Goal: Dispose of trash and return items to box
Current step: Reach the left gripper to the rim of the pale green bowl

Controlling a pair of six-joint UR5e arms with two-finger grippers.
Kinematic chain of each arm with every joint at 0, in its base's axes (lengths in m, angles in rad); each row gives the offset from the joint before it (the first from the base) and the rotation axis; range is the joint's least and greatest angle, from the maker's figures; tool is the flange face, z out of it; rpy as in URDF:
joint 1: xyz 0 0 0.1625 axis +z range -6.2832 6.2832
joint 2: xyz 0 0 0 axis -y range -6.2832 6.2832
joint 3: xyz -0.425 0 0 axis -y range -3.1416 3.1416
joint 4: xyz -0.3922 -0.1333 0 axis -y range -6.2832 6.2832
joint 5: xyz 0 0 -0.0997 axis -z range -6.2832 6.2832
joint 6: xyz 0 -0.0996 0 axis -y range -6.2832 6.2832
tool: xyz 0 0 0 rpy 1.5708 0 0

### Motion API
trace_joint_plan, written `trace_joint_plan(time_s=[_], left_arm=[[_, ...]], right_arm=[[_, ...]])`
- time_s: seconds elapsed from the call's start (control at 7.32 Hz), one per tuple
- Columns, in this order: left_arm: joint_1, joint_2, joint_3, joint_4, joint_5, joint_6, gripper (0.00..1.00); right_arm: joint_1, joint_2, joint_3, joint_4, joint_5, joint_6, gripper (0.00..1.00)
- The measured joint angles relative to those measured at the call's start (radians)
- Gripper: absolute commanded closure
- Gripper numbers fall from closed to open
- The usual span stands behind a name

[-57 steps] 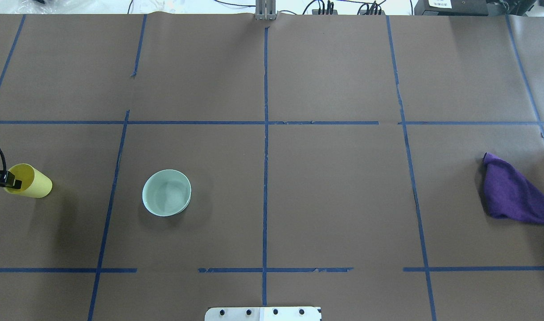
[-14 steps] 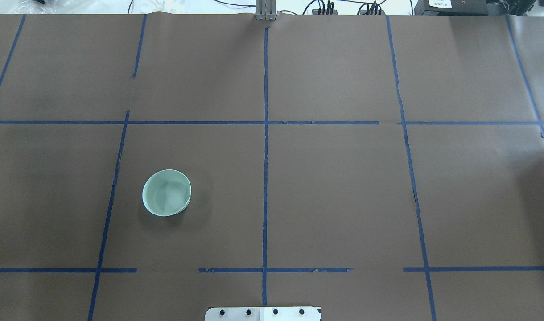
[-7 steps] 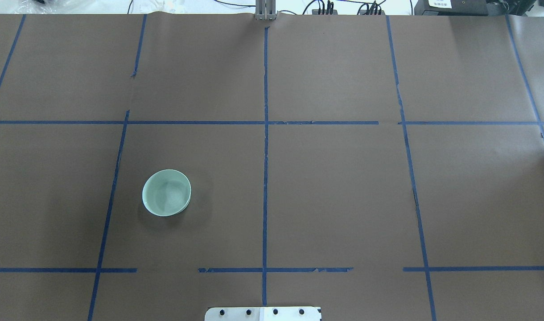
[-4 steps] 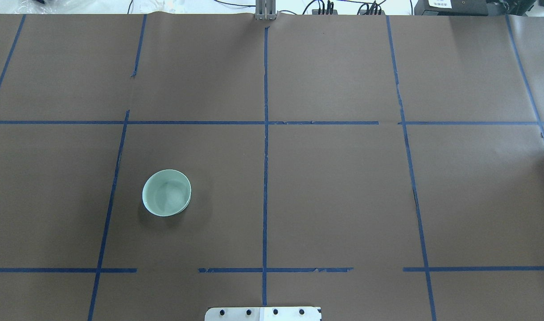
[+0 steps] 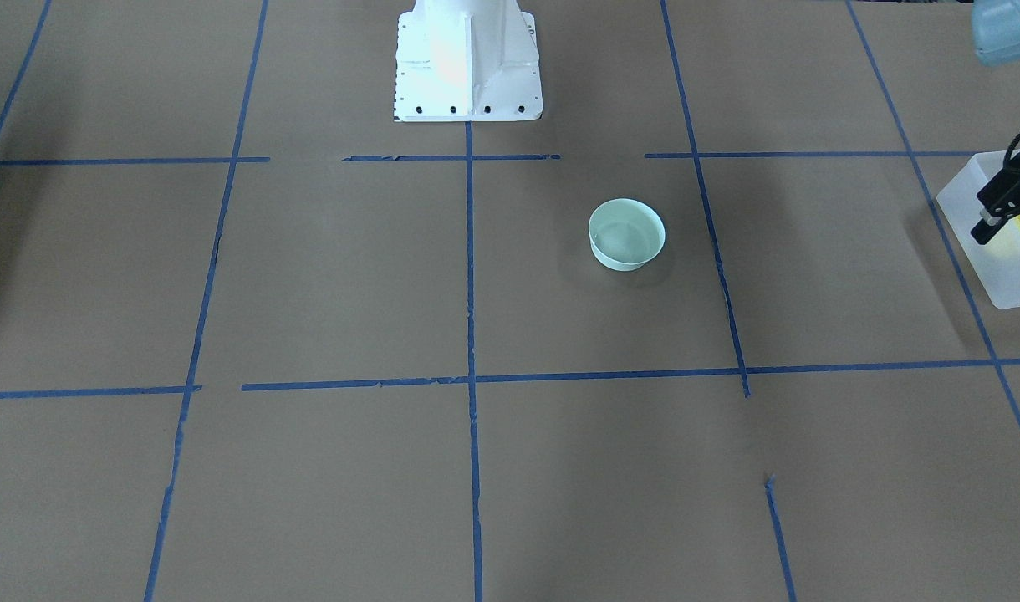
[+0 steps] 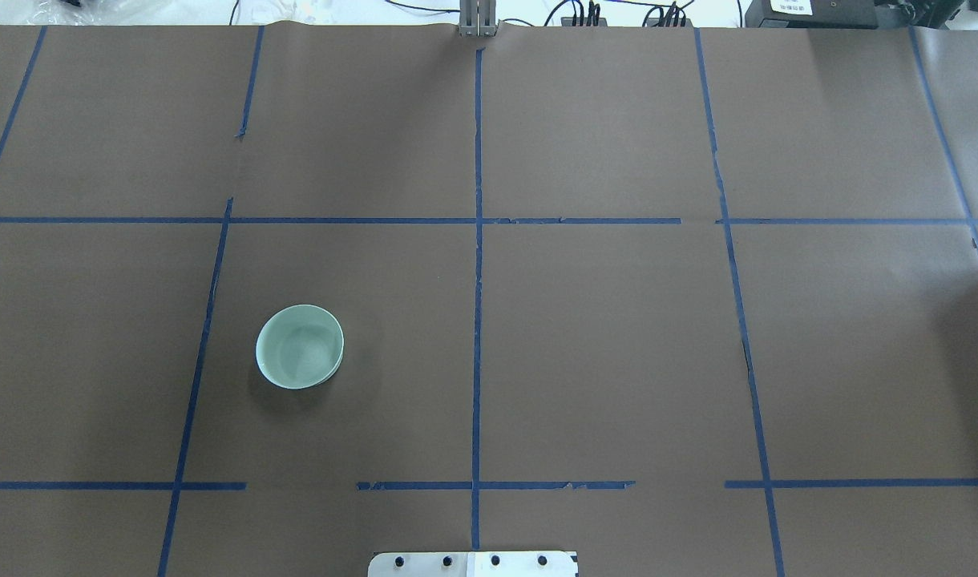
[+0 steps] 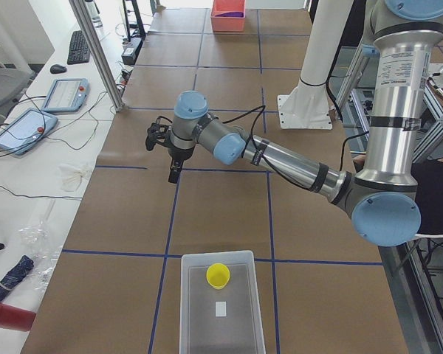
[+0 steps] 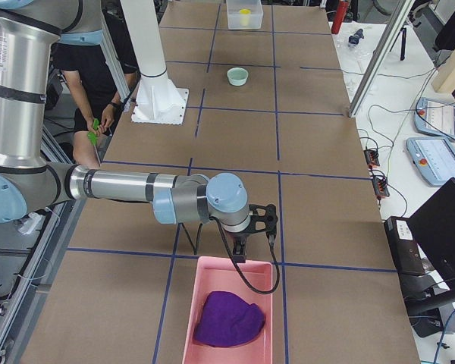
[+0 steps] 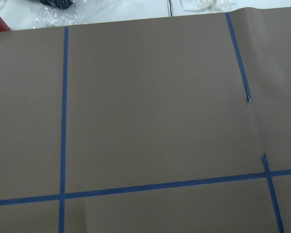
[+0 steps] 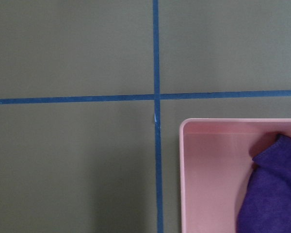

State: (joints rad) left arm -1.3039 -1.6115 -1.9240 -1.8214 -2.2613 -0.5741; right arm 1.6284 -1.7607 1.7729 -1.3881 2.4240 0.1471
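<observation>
Pink bin (image 8: 212, 274): stood far to the robot's right of the bowl (image 5: 627, 234), at that end of the table (image 5: 309, 276). It held the purple cloth (image 8: 227, 320), so that part looked done.
Box (image 7: 240, 324): stood well apart from the bowl, on the robot's left. It held the cup (image 7: 218, 275).
Purple cloth: lay bunched inside the pink bin, far from the bowl.
Bowl: sat upright and alone on the table, in neither container. I judged it the one thing left to handle, though I could not tell whether as trash or as an item.
Cup: sat inside the box at its bowl-side end, touched by nothing, and I judged it returned.
Left gripper (image 7: 173, 175): hung raised on the bowl side of the box, carrying nothing. Its finger spacing could not be told.
Right gripper (image 8: 240, 254): hovered at the pink bin's bowl-side rim. Whether its fingers were spread or closed could not be told.
</observation>
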Motion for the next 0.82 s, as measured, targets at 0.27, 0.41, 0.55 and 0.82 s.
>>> trace_joint_plan(time_s=[0.27,0.41,0.55,0.82], left_arm=[[0.116,0.002,-0.051,-0.004,-0.001,-0.148,0.00],[0.169,0.002,-0.067,-0.010,0.001,-0.204,0.00],[0.221,0.001,-0.074,-0.033,0.004,-0.264,0.00],[0.340,-0.017,-0.061,-0.112,0.035,-0.405,0.00]], right_arm=[[-0.049,0.023,0.030,0.000,0.030,0.091,0.00],[-0.070,0.046,0.028,0.000,0.028,0.098,0.00],[-0.082,0.069,0.015,0.001,0.022,0.097,0.00],[-0.089,0.136,-0.055,0.000,0.003,0.086,0.00]])
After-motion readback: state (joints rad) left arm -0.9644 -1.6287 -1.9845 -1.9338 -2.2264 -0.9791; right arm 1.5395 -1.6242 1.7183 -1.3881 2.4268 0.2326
